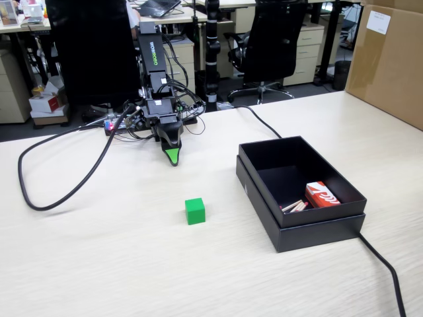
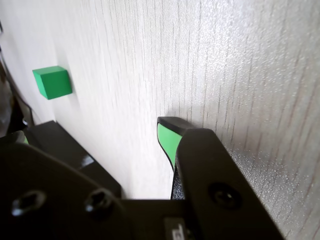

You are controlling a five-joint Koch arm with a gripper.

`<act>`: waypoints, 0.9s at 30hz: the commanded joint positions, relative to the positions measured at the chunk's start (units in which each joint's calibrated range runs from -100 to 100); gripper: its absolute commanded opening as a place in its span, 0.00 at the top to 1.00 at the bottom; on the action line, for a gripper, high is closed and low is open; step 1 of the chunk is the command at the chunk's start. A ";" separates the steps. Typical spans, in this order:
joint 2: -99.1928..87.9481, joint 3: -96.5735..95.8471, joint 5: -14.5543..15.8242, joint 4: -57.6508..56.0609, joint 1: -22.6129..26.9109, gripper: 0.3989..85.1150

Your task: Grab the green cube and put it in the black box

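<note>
1. In the fixed view the gripper (image 1: 173,158) pointed down at the worktop (image 1: 99,264) near its far edge, green tip low over the wood, nothing in its grasp.
2. Only one green-faced jaw tip showed clearly in the wrist view, the other hidden by the black body, so I cannot tell how far the jaws were parted.
3. The green cube (image 1: 195,211) sat on bare wood toward the middle of the worktop, well apart from the gripper and nearer the front edge.
4. In the wrist view the cube (image 2: 52,82) appeared toward the upper left, clear of the jaw.
5. The black box (image 1: 301,228) lay toward the right edge of the worktop, nested on a matching tray, apart from the cube.
6. A red-and-white carton (image 1: 322,195) lay inside the box at its near right corner.
7. A black cable (image 1: 59,191) looped across the worktop's left part.
</note>
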 commanded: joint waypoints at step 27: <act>0.87 0.24 -0.05 -1.91 -0.73 0.43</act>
